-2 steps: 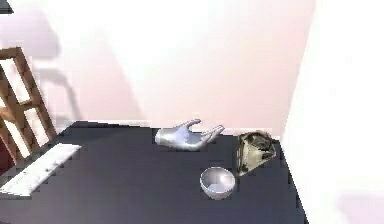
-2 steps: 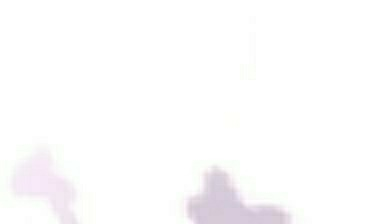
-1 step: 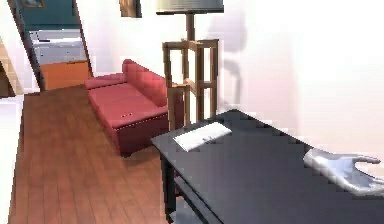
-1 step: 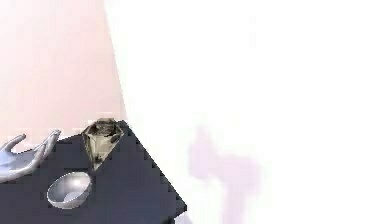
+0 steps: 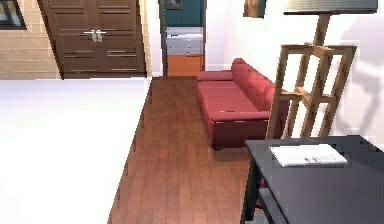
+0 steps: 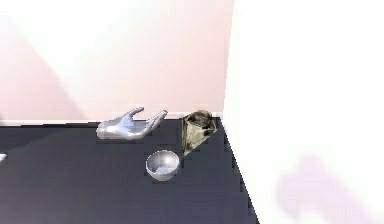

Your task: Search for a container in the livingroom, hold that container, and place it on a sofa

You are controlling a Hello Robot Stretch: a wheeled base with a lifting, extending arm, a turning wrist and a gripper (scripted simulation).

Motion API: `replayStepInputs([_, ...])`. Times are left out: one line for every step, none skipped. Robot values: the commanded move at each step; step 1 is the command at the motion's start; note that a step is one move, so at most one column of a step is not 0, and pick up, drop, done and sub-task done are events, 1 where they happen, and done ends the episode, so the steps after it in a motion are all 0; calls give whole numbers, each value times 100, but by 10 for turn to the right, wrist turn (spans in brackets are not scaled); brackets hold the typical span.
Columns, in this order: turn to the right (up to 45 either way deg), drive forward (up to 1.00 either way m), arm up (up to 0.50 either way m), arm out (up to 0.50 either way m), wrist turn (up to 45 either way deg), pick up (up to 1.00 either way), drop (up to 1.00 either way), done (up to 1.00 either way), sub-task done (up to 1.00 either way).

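A red sofa (image 5: 235, 100) stands along the wall at the forward view's right, past a dark table (image 5: 320, 190). In the arm side view the same dark tabletop (image 6: 80, 180) carries a small silver bowl (image 6: 163, 165), a brownish open-topped container (image 6: 197, 130) near the table's far corner, and a silver hand-shaped sculpture (image 6: 131, 125) to its left.
A wooden easel-like floor lamp stand (image 5: 315, 85) rises between sofa and table. A white sheet of paper (image 5: 308, 155) lies on the table. Dark double doors (image 5: 95, 38) are at the back, with an open doorway (image 5: 184, 40) beside them. A white surface (image 5: 60, 140) covers the forward view's left. Wood floor (image 5: 175, 150) runs between.
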Motion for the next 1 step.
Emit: replayStepInputs([0,0,50,0,0,0,0,0,0])
